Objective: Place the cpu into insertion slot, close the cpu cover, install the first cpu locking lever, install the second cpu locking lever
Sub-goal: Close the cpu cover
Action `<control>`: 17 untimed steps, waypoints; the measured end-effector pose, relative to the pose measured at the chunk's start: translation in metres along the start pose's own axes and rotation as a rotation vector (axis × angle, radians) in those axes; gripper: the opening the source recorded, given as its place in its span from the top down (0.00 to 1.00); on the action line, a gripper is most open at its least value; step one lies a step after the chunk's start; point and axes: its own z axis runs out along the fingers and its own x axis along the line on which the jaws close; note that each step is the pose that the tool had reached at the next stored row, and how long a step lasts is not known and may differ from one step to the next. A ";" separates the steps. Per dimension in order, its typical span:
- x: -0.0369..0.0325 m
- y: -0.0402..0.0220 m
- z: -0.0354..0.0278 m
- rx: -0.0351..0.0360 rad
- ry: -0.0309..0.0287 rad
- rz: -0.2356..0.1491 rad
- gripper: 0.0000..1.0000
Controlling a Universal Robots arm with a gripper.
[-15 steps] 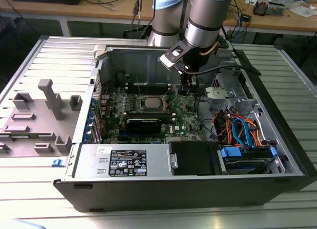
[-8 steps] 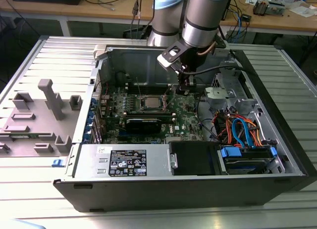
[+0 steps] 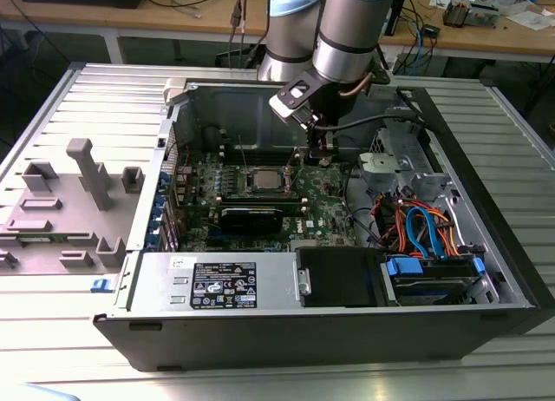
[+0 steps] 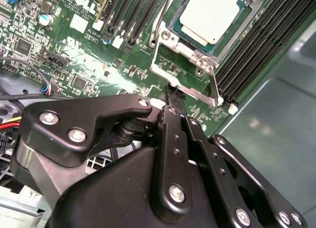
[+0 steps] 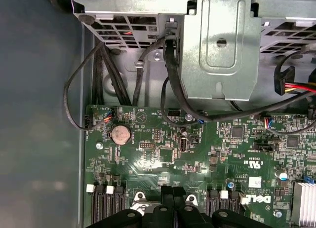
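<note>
The cpu (image 4: pixel 210 15) lies flat in the insertion slot (image 4: pixel 183 36) on the green motherboard, its silvery top bare; it is also seen in the exterior view as the cpu (image 3: pixel 263 180). The cpu cover (image 4: pixel 185 87) is swung up off the slot, and the green board shows through its frame. My gripper (image 4: pixel 174 93) hangs just off the cover's free edge, on the exterior view's right of the slot, as gripper (image 3: pixel 319 154). Its black fingers (image 5: pixel 168 198) are shut together with nothing seen between them. Thin lever rods (image 3: pixel 245 161) stand up beside the slot.
Long black memory slots (image 4: pixel 247 55) run along both sides of the slot. A grey drive cage (image 5: pixel 219 45) with black cables stands on the exterior view's right of the board. Coloured cables and drives (image 3: pixel 425 236) crowd the case on the exterior view's right. A grey fixture plate (image 3: pixel 69 201) lies outside the case.
</note>
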 end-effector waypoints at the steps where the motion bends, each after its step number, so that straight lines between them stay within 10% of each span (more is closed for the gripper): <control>1: 0.0000 -0.0012 0.0001 0.0000 0.0000 0.000 0.89; 17: 0.0010 -0.0215 0.0015 -0.0002 0.0000 0.000 0.89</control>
